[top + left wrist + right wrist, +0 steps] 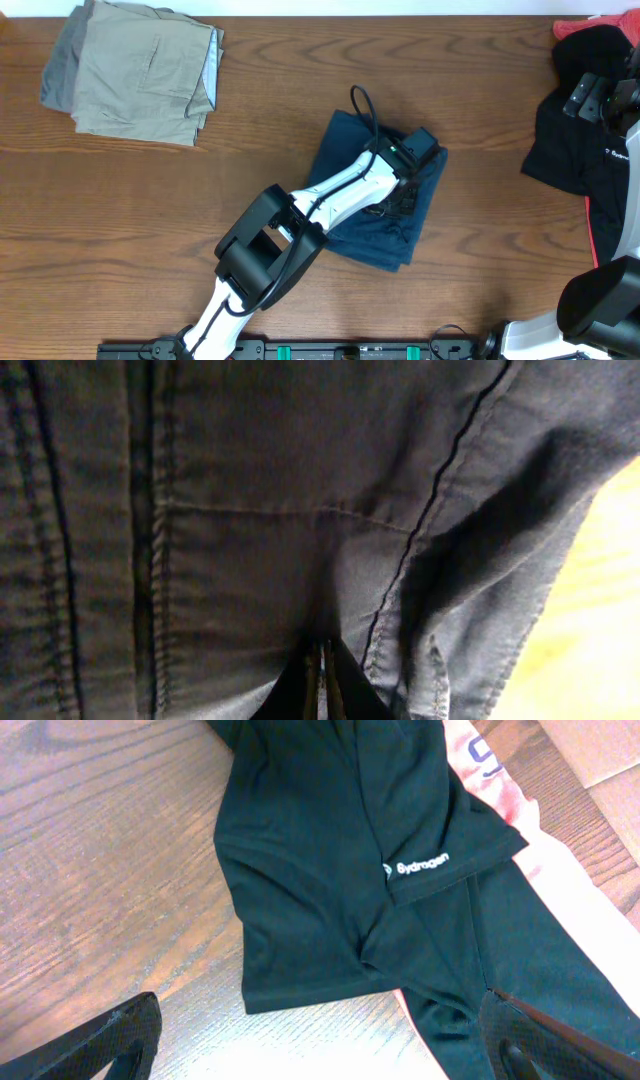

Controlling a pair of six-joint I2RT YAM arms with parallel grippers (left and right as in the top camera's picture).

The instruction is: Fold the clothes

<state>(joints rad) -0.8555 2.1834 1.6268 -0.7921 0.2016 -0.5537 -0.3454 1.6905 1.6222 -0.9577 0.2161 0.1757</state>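
Note:
The dark navy-blue shorts [352, 158] lie folded at the middle of the table. My left gripper [398, 198] is down on their right part. In the left wrist view the shorts [250, 510] fill the frame, with stitched seams and a hem at the right. The left fingers [322, 678] are pressed together there, with the fabric puckered around their tips. My right gripper [320, 1045] is open and empty. It hovers over a black garment with a small white logo [340, 850] at the table's right edge.
Folded khaki and grey shorts [140, 70] lie at the far left. The black garment [575, 140] with red and pink cloth [580, 28] lies at the right edge, under my right arm [600, 98]. Bare wood shows between the piles.

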